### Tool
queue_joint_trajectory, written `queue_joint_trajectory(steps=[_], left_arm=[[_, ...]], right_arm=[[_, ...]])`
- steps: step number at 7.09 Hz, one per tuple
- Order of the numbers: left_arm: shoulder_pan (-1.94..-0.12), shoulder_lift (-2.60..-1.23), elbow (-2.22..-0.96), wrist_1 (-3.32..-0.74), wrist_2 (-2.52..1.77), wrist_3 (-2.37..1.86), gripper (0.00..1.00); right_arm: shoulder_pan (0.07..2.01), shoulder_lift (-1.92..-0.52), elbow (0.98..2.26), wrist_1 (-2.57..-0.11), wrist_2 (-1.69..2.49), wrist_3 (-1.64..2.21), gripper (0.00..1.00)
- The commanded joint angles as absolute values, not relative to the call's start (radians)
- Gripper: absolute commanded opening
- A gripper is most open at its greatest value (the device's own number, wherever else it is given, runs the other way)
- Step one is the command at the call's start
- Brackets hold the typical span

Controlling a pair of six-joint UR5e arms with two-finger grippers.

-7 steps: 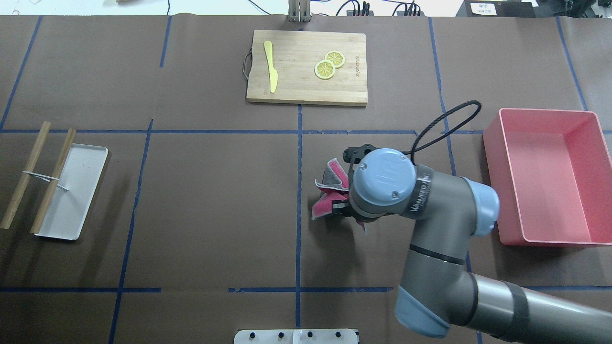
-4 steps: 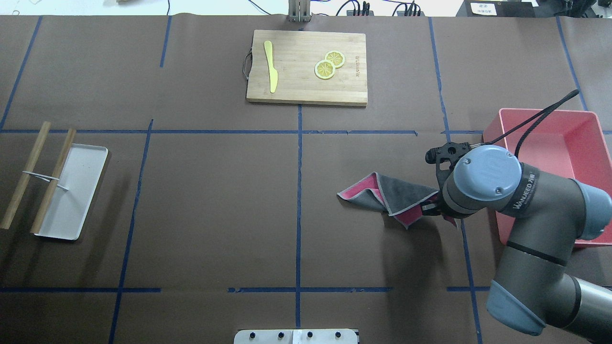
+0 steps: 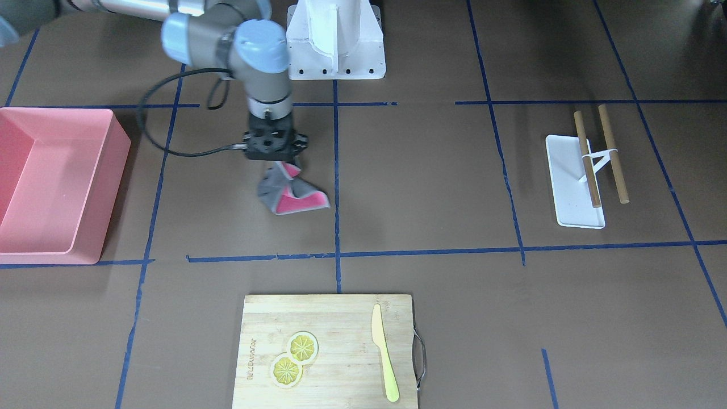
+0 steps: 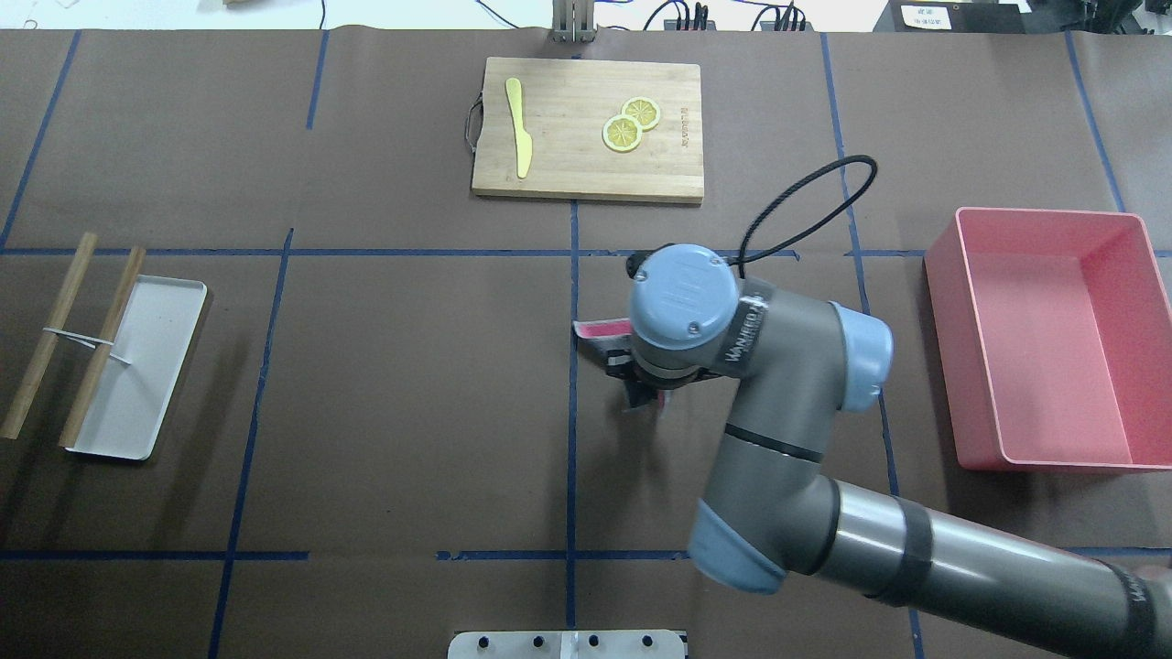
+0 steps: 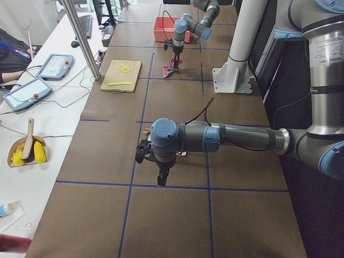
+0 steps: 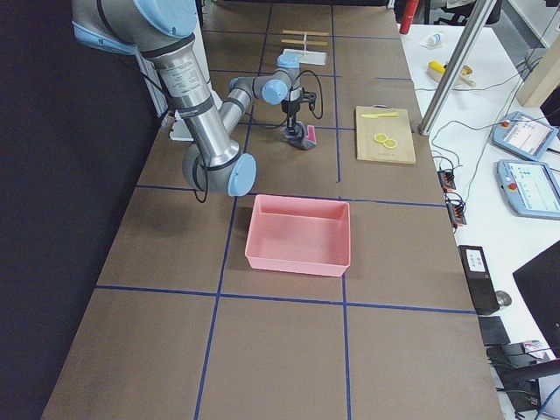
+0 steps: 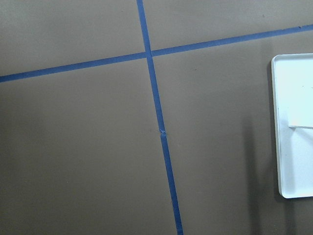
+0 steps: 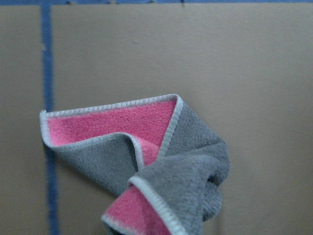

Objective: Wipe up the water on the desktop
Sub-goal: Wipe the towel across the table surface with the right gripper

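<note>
The desktop point(image 4: 412, 384) is a dark-brown surface with blue tape lines; I see no water on it. My right gripper point(image 3: 278, 163) points down and is shut on a crumpled pink and grey cloth point(image 3: 292, 196), which touches the desktop just right of the centre tape line. In the overhead view the wrist hides most of the cloth point(image 4: 600, 331). The right wrist view shows the cloth point(image 8: 146, 161) folded below the camera. My left gripper point(image 5: 161, 180) hangs over the desktop near the white tray; I cannot tell whether it is open or shut.
A wooden cutting board point(image 4: 568, 174) with a yellow knife point(image 4: 518, 128) and lemon slices point(image 4: 630, 124) lies at the far middle. A pink bin point(image 4: 1044, 212) stands at the right. A white tray point(image 4: 156, 348) with two wooden sticks point(image 4: 46, 334) lies at the left.
My right gripper dragged the cloth right toward the pink bin, then back left to the centre tape line. The cloth is now bunched under the wrist.
</note>
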State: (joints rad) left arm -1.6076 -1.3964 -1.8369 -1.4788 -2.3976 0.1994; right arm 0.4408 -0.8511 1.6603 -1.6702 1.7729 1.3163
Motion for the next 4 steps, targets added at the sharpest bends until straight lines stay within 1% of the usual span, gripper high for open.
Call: queue_joint_trajectory(steps=[1, 2, 3, 4], left_arm=[[-1.608, -1.396, -1.836, -1.479, -2.398, 0.199, 1.0], [-1.608, -1.394, -1.833, -1.479, -2.398, 0.199, 1.0], [-1.608, -1.393, -1.826, -1.474, -2.398, 0.186, 1.0], [-1.608, -1.39, -1.824, -1.477, -2.389, 0.079, 1.0]], right_arm=[[0.416, -0.645, 1.507, -1.663, 1.772, 1.42, 0.0], [0.419, -0.658, 1.532, -1.626, 1.788, 1.417, 0.0], [0.464, -0.734, 1.61, -1.635, 1.842, 1.393, 0.0], [0.533, -0.843, 1.744, -1.658, 1.908, 1.3, 0.0]])
